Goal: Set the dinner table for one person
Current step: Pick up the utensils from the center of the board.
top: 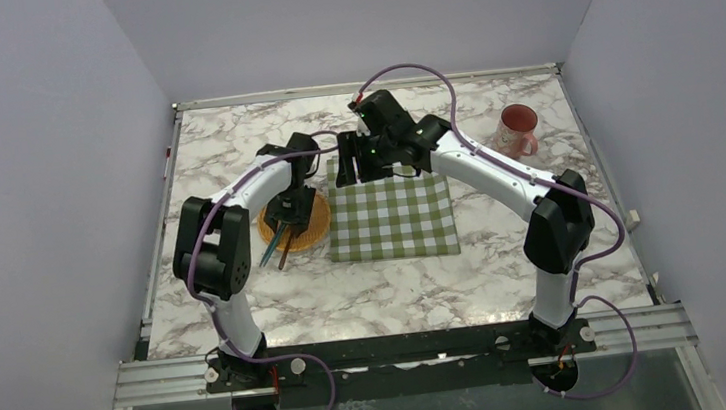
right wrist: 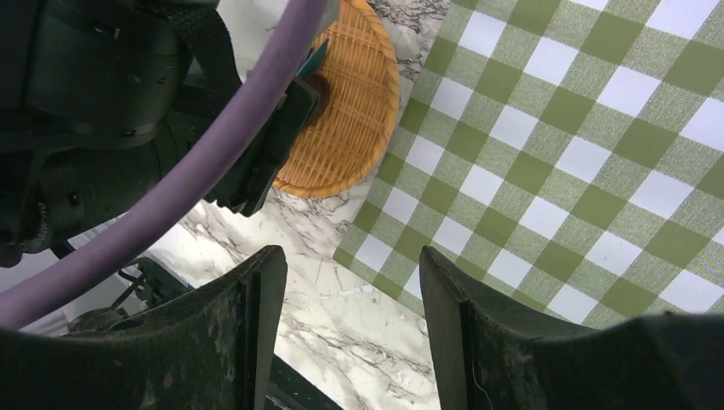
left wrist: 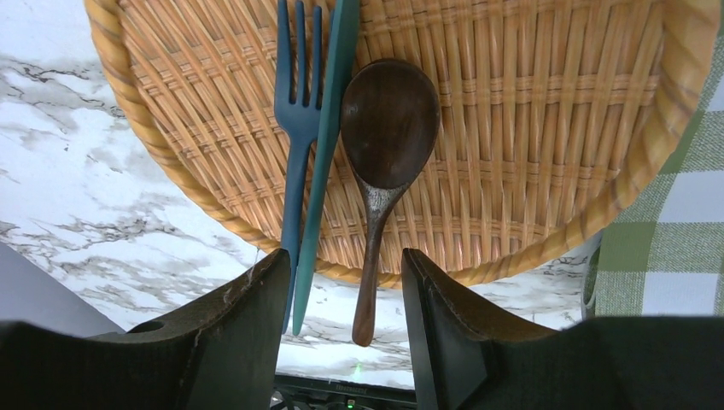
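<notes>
White arms (top: 256, 182), blk joints (top: 214, 247), purple cables (top: 406, 66)

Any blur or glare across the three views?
Top external: even light, no glare, sharp. Left wrist: basket and spoon sharp, fingers at the lens soft. Right wrist: cloth crisp, purple cable close up blurred.

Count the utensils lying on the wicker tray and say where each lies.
3. In the left wrist view: blue fork leftmost, teal utensil against its right side, dark wooden spoon rightmost. Handles overhang the rim of the wicker tray; none looks hidden.
</notes>
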Available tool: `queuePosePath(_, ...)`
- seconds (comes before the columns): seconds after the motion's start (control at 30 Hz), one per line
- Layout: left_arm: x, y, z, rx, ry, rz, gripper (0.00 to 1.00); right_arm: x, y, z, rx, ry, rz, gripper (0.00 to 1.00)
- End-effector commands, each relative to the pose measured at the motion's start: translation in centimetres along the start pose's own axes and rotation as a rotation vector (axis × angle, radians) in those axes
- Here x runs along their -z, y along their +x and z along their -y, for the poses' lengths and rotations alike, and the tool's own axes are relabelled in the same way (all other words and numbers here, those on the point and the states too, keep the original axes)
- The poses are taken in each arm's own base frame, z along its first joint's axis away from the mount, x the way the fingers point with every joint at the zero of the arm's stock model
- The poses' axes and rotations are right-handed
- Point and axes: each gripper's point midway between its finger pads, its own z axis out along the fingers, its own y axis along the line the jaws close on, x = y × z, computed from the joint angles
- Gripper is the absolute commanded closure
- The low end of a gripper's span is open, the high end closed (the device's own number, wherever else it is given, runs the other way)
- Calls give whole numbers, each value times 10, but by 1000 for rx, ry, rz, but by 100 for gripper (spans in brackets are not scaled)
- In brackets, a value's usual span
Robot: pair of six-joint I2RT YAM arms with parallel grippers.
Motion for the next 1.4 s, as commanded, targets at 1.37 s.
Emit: queuePosePath(1.37, -6, -15, -15, 17, -66, 2, 46, 4, -15, -7, -22, -43, 36, 37)
